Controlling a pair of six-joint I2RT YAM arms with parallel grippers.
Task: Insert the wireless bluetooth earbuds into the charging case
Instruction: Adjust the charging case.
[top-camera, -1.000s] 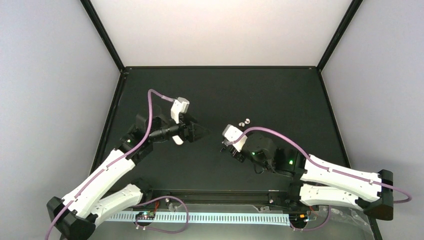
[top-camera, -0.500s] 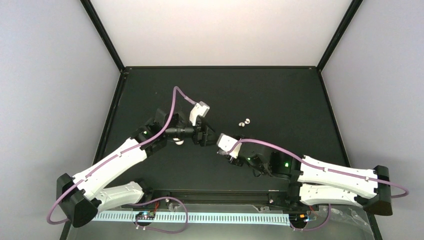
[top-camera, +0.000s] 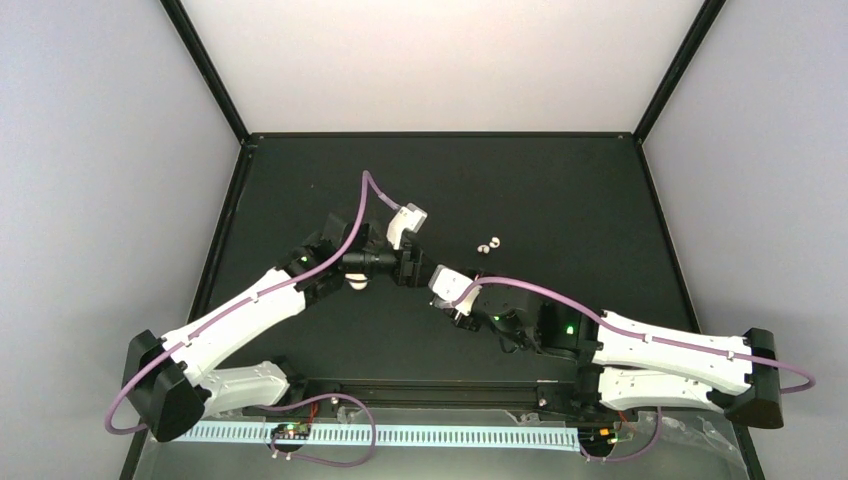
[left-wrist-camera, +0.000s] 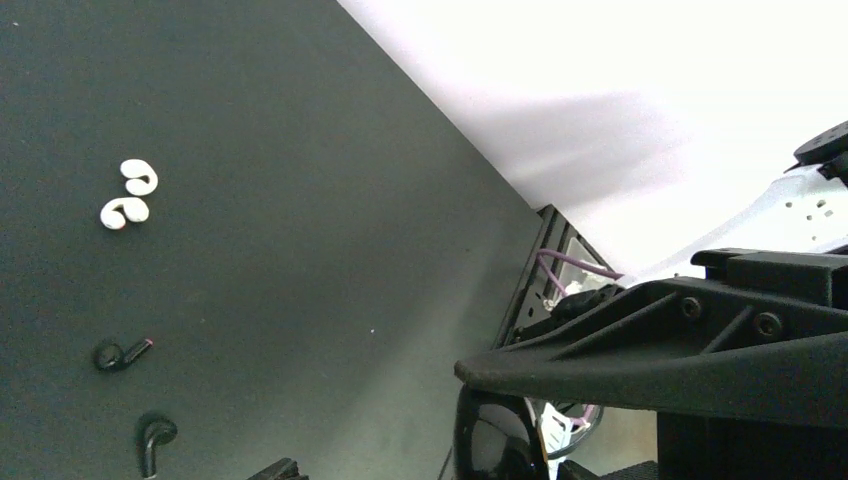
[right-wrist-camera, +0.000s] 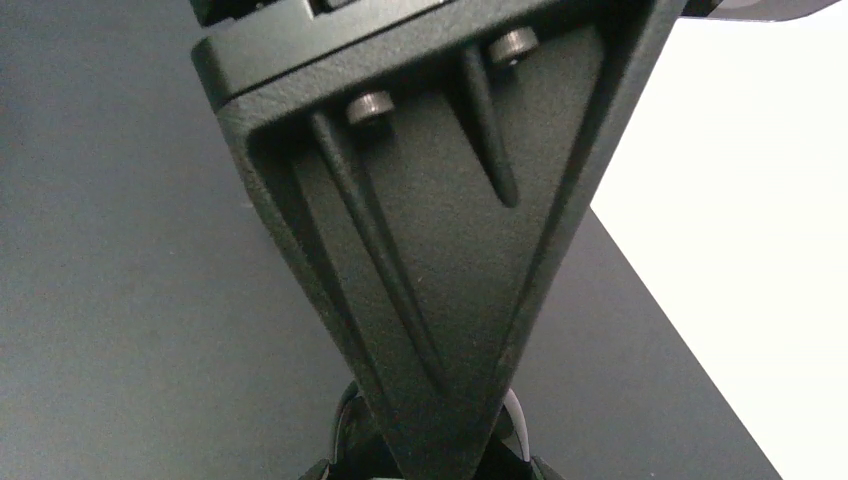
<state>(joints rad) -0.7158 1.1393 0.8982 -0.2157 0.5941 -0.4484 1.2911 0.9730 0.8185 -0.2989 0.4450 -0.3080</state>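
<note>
Earbuds (left-wrist-camera: 112, 216) are seen loose well ahead of the left gripper (top-camera: 420, 272), crowded nose-to-nose with the right gripper (top-camera: 442, 287); neither's grip state can be told, and a collision is risked.

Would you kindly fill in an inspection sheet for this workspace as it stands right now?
Surface: matte black table, no spills seen.
Job's things: white earbuds side by side; black earbuds nearby, slightly apart; all loose on the table; charging case not identifiable.
Clutter: small white object partly under the left arm, unidentified.
Grippers: left gripper and right gripper close together mid-table; whether open or shut unclear.
Cables: purple cables along both arms, one looped at the near edge.
Surroundings: pale walls, black frame posts.
</note>
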